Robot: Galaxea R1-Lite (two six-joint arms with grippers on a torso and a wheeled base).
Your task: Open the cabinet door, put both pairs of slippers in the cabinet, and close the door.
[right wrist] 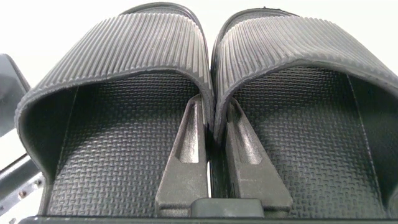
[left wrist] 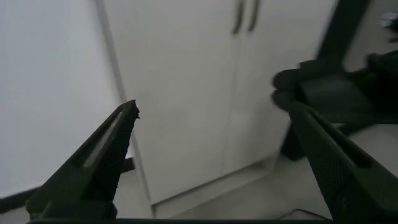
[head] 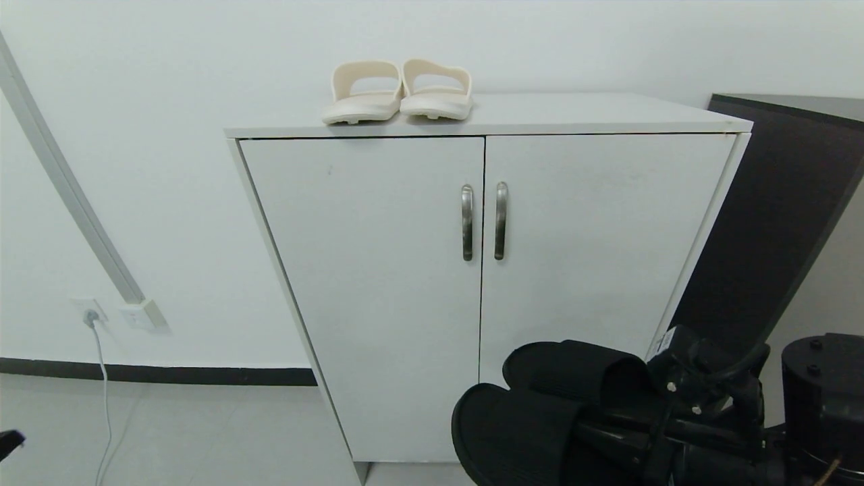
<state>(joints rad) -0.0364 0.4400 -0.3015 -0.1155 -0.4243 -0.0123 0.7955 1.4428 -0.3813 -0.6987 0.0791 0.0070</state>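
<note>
Black slippers (head: 540,412) clamped in right gripper (right wrist: 214,112), left gripper (left wrist: 211,109) wide; cabinet (head: 378,270) shut — cream slippers (head: 364,101) atop

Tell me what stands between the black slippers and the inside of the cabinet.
The shut doors: left door and right door both close the cabinet. The right gripper holds the black slippers low before the right door. Nothing visible lies between the open left gripper and the handles.

The right gripper (right wrist: 214,107) sits low on the robot's right side, its two fingers (right wrist: 185,155) drawn close together and pinching the adjoining inner walls of the black slippers (right wrist: 124,56). The left gripper (left wrist: 211,112) has its fingers spread wide apart.
</note>
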